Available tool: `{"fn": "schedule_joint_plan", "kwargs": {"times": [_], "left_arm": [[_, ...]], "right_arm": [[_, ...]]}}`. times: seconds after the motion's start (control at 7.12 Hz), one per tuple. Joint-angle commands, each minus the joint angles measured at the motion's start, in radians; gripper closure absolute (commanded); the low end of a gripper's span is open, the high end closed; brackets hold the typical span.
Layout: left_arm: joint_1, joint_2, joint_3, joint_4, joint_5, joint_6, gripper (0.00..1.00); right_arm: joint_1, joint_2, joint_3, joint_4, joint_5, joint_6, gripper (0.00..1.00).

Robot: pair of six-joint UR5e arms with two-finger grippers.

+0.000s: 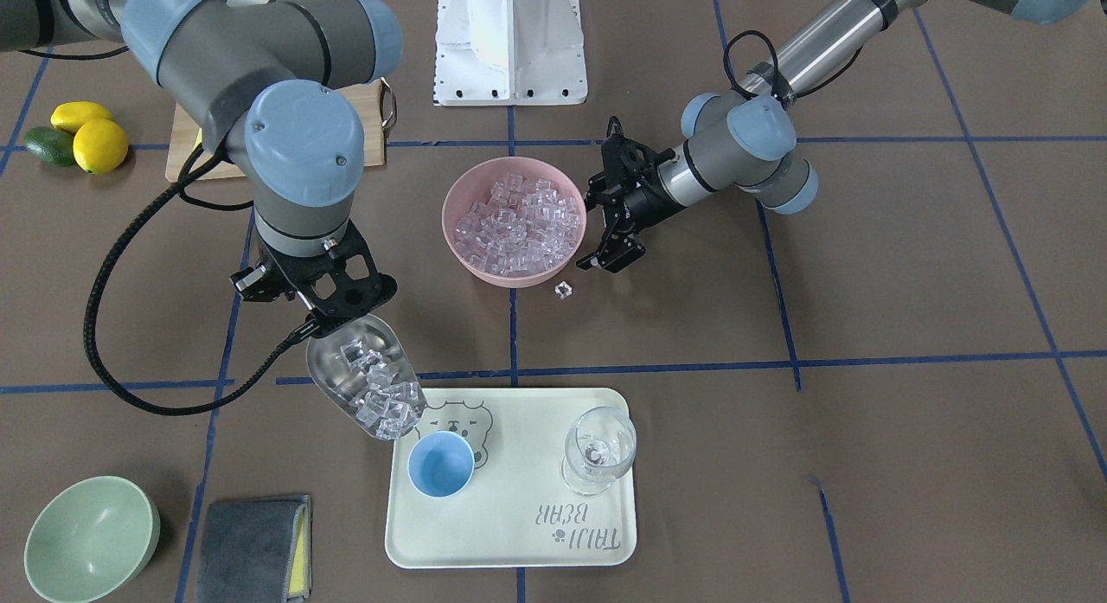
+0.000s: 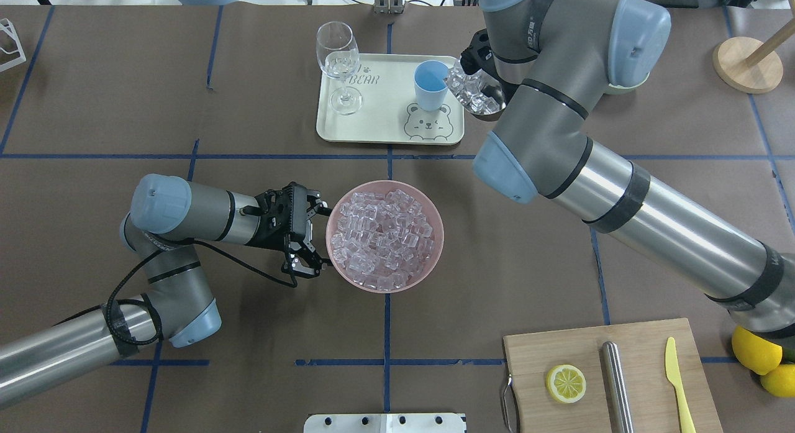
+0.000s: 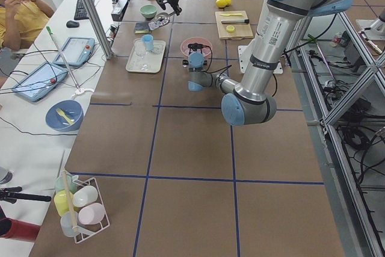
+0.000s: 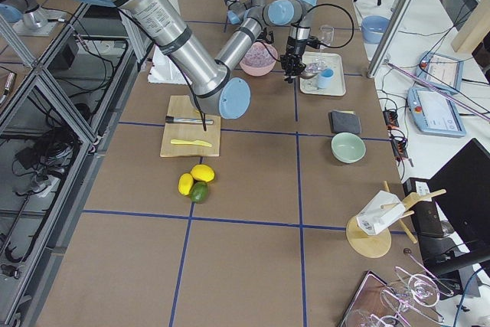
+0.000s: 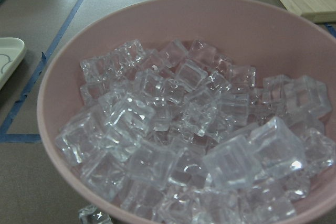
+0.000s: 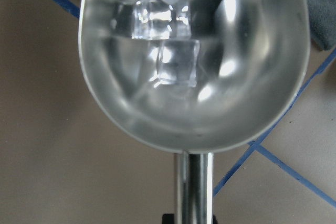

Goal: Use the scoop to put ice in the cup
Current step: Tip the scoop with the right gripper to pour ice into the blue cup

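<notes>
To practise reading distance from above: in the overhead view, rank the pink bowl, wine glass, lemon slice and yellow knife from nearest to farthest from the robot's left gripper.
From the left gripper:
1. Pink bowl, right beside it.
2. Wine glass, on the tray across the table.
3. Lemon slice, on the cutting board's left part.
4. Yellow knife, on the board's right part.

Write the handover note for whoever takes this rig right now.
Right hand shut on the shiny steel scoop, loaded with clear ice cubes, its mouth beside the small light-blue cup on the cream tray.
Left hand open beside the pink bowl of ice.
Done: scoop filled, brought to cup.
Left: pour; cup looks empty. One stray cube lies on the table.
</notes>
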Motion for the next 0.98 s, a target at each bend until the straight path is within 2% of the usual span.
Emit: {"fn": "schedule_joint_plan", "kwargs": {"times": [0.0,0.28,0.42,0.56,0.84], "left_arm": [[0.001,0.001,-0.002,0.0,0.0,0.002,0.0],[0.001,0.001,-0.002,0.0,0.0,0.003,0.0],[0.001,0.001,-0.002,0.0,-0.001,0.003,0.0],[0.001,0.001,-0.003,0.0,0.0,0.003,0.0],[0.001,0.001,-0.002,0.0,0.0,0.003,0.0]], "right_arm": [[0.005,0.021,-0.054,-0.002,0.002,-0.02,1.0],[0.022,0.048,-0.074,-0.059,0.005,-0.093,1.0],[0.034,0.138,-0.158,-0.129,0.004,-0.139,1.0],[0.034,0.18,-0.203,-0.145,0.004,-0.144,1.0],[0.036,0.181,-0.208,-0.162,-0.002,-0.184,1.0]]}}
